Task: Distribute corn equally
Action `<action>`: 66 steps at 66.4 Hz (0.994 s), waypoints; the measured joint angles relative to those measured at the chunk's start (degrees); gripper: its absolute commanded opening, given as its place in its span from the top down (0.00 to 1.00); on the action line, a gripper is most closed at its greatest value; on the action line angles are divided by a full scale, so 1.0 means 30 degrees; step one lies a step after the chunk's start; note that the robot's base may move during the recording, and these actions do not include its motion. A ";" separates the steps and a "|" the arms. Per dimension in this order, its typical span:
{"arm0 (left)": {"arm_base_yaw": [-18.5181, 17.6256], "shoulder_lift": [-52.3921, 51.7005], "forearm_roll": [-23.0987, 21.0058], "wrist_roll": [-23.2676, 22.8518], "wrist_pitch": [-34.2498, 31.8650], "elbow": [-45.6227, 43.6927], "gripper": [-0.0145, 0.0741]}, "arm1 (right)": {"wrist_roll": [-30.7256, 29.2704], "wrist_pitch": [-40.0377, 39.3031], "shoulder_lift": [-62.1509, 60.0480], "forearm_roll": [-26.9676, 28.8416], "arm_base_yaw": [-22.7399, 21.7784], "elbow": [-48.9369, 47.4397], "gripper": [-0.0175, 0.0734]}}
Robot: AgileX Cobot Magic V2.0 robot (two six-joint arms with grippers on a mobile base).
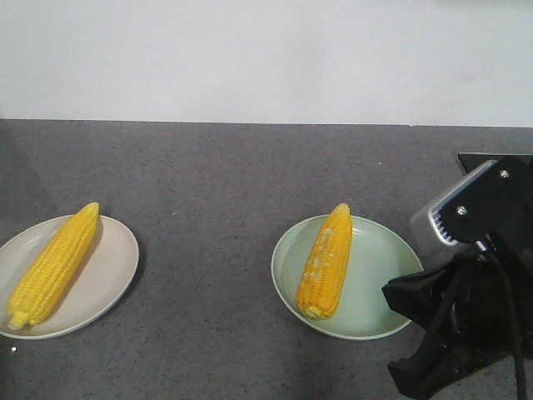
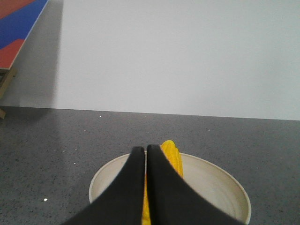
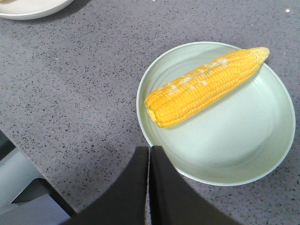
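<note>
Yellow cobs lie one to a plate. In the front view the left cob (image 1: 52,265) rests on the beige plate (image 1: 117,267) at 9 o'clock on the grey counter (image 1: 216,192), its tip pointing toward 1 o'clock. The right cob (image 1: 326,262) lies on the green plate (image 1: 379,275) just right of centre, on that plate's left half, tip toward 12 o'clock; the rest of the dish is bare.

Only two cobs show in any view. If more belong to the task, they are out of frame, and I cannot tell where they are. Judged from what is visible, the split is even, one and one, so the sharing looks finished or close to it; any cob left over would still need a plate.

The left gripper (image 2: 146,152) shows in its wrist view with its two black fingers pressed together and nothing between them, hanging over the near rim of the beige plate with the cob's tip peeking out behind it at 12 o'clock. The right gripper (image 3: 150,152) is likewise closed and empty, poised over the near edge of the green plate, apart from the cob, which lies at 1 o'clock from it. In the front view the right arm's black housing (image 1: 475,275) fills the 4 o'clock corner.
</note>
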 measured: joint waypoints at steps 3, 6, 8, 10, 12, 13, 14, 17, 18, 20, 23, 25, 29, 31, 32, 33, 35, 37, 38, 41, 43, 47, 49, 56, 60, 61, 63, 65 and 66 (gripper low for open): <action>0.0000 0.0000 0.0000 0.0000 0.0094 0.0000 0.85 | 0.0000 0.0000 0.0000 0.0000 0.0000 0.0000 0.82; 0.0000 0.0000 0.0018 0.0000 0.0109 0.0000 0.85 | 0.0000 0.0000 0.0000 0.0000 0.0000 0.0000 0.82; 0.0000 0.0000 0.0018 0.0000 0.0109 0.0000 0.85 | 0.0000 0.0000 0.0000 0.0000 0.0000 0.0000 0.82; 0.0000 0.0000 0.0069 0.0019 0.0109 0.0000 0.85 | 0.0000 0.0000 0.0000 0.0000 0.0000 0.0000 0.82; 0.0000 0.0000 0.0097 0.0065 0.0109 0.0000 0.85 | 0.0000 0.0000 0.0000 0.0000 0.0000 0.0000 0.82; 0.0000 0.0000 0.0116 0.0098 0.0109 0.0000 0.85 | 0.0000 0.0000 0.0000 0.0000 0.0000 0.0000 0.82; 0.0000 0.0000 0.0143 0.0144 0.0109 0.0000 0.85 | 0.0000 0.0000 0.0000 0.0000 0.0000 0.0000 0.82; 0.0000 0.0000 0.0151 0.0329 0.0124 0.0000 0.85 | 0.0000 0.0000 0.0000 0.0000 0.0000 0.0000 0.82; 0.0000 0.0000 0.0151 0.0390 0.0124 0.0000 0.85 | 0.0000 0.0000 0.0000 0.0000 0.0000 0.0000 0.82; 0.0000 0.0000 0.0151 0.0507 0.0124 0.0000 0.85 | 0.0000 0.0000 0.0000 0.0000 0.0000 0.0000 0.82; 0.0000 0.0000 0.0151 0.0640 0.0124 0.0000 0.85 | 0.0000 0.0000 0.0000 0.0000 0.0000 0.0000 0.82; 0.0000 0.0000 0.0151 0.0720 0.0124 0.0000 0.85 | 0.0000 0.0000 0.0000 0.0000 0.0000 0.0000 0.82; 0.0000 0.0000 0.0151 0.0805 0.0124 0.0000 0.85 | 0.0000 0.0000 0.0000 0.0000 0.0000 0.0000 0.82; 0.0000 0.0000 0.0151 0.0850 0.0124 0.0000 0.85 | 0.0000 0.0000 0.0000 0.0000 0.0000 0.0000 0.82; 0.0000 0.0000 0.0151 0.0850 0.0124 0.0000 0.85 | 0.0000 0.0000 0.0000 0.0000 0.0000 0.0000 0.82; 0.0000 0.0000 0.0151 0.0869 0.0124 0.0000 0.85 | 0.0000 0.0000 0.0000 0.0000 0.0000 0.0000 0.82; 0.0000 0.0000 0.0151 0.0868 0.0124 0.0000 0.85 | 0.0000 0.0000 0.0000 0.0000 0.0000 0.0000 0.82; 0.0000 0.0000 0.0151 0.0868 0.0124 0.0000 0.85 | 0.0000 0.0000 0.0000 0.0000 0.0000 0.0000 0.82; 0.0000 0.0000 0.0151 0.0868 0.0124 0.0000 0.85 | 0.0000 0.0000 0.0000 0.0000 0.0000 0.0000 0.82; 0.0000 0.0000 0.0151 0.0868 0.0124 0.0000 0.85 | 0.0000 0.0000 0.0000 0.0000 0.0000 0.0000 0.82; 0.0000 0.0000 0.0151 0.0868 0.0124 0.0000 0.85 | 0.0000 0.0000 0.0000 0.0000 0.0000 0.0000 0.82; 0.0000 0.0000 0.0151 0.0868 0.0124 0.0000 0.85 | 0.0000 0.0000 0.0000 0.0000 0.0000 0.0000 0.82; 0.0000 0.0000 0.0151 0.0868 0.0124 0.0000 0.85 | 0.0000 0.0000 0.0000 0.0000 0.0000 0.0000 0.82; 0.0000 0.0000 0.0151 0.0868 0.0124 0.0000 0.85 | 0.0000 0.0000 0.0000 0.0000 0.0000 0.0000 0.82; 0.0000 0.0000 0.0151 0.0868 0.0124 0.0000 0.85 | 0.0000 0.0000 0.0000 0.0000 0.0000 0.0000 0.82; 0.0000 0.0000 0.0151 0.0871 0.0124 0.0000 0.85 | 0.0000 0.0000 0.0000 0.0000 0.0000 0.0000 0.82; 0.0000 0.0000 0.0151 0.0890 0.0124 0.0000 0.85 | 0.0000 0.0000 0.0000 0.0000 0.0000 0.0000 0.82; 0.0000 0.0000 0.0151 0.0890 0.0124 0.0000 0.85 | 0.0000 0.0000 0.0000 0.0000 0.0000 0.0000 0.82; 0.0000 0.0000 0.0151 0.0890 0.0124 0.0000 0.85 | 0.0000 0.0000 0.0000 0.0000 0.0000 0.0000 0.82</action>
